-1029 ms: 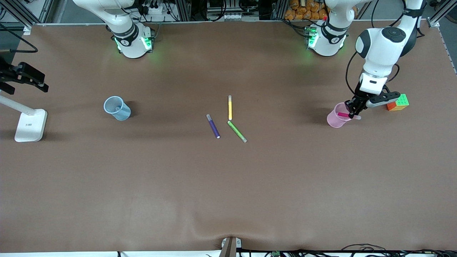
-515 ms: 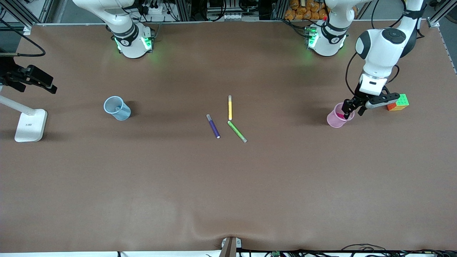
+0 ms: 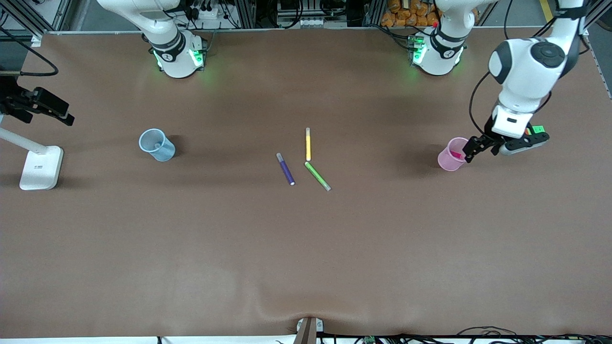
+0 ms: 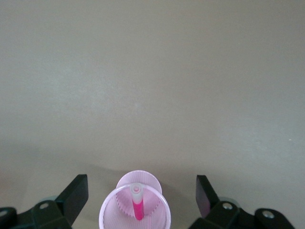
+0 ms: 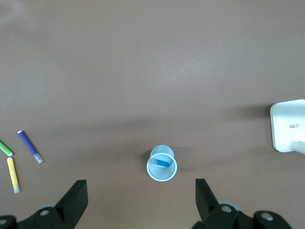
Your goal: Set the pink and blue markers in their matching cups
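Observation:
The pink marker (image 3: 455,154) stands in the pale pink cup (image 3: 448,161), pale cap up; the left wrist view shows the marker (image 4: 138,209) inside the cup (image 4: 107,217). My left gripper (image 3: 481,148) is open and empty, beside the cup toward the left arm's end of the table; it also shows in its wrist view (image 4: 141,185). The blue marker (image 5: 162,162) leans inside the light blue cup (image 5: 162,175), which also shows in the front view (image 3: 158,145). My right gripper (image 5: 141,188) is open and empty, high over the table's right-arm end (image 3: 57,113).
A dark purple marker (image 3: 285,169), a yellow marker (image 3: 308,144) and a green marker (image 3: 317,176) lie at mid-table. A white lamp base (image 3: 41,167) stands at the right arm's end. A colour cube (image 3: 538,129) sits partly hidden by the left gripper.
The left gripper has let go of the pink marker, which dropped into the pink cup. It has opened and drawn away from the cup toward the left arm's end.

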Controlling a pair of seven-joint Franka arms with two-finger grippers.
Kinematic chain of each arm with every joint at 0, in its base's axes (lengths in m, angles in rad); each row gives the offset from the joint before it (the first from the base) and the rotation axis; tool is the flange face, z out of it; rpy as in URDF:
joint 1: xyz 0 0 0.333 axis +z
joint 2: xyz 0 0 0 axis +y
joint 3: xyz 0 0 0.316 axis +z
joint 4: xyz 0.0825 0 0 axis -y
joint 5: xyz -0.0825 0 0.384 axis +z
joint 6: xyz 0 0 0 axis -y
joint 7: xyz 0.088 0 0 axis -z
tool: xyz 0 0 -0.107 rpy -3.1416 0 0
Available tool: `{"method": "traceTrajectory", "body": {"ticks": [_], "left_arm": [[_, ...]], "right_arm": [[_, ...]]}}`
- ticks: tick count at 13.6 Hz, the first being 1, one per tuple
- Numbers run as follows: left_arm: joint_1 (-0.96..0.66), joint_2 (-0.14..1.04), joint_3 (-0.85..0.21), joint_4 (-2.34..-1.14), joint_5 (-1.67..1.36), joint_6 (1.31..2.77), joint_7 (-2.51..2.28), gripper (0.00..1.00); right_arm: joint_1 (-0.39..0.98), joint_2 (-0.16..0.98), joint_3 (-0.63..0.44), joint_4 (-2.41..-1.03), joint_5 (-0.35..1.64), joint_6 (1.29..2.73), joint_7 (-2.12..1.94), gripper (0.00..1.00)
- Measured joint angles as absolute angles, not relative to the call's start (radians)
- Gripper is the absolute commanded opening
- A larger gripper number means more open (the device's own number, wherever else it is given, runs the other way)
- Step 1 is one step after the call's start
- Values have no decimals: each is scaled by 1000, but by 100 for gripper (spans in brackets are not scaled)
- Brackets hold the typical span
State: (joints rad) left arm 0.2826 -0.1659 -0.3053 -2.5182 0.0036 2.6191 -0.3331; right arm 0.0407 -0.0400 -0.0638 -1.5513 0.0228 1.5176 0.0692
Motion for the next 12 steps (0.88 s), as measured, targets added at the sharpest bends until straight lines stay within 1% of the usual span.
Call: {"method": "traceTrajectory", "body": {"ticks": [2,5,12], "left_arm": [[283,-169,-305,-2403,4,2459,-333,100],[285,-168,-305,-2253,4,2260,-332,100],[287,-151,-304,-1990,3,1909,-294,100]], "right_arm": [[41,-40,-64,-1551,10,1520,68,100],[39,-39,-68,-1551,5,1522,64,100],[38,-38,-72,-1551,2,1524,44,100]]}}
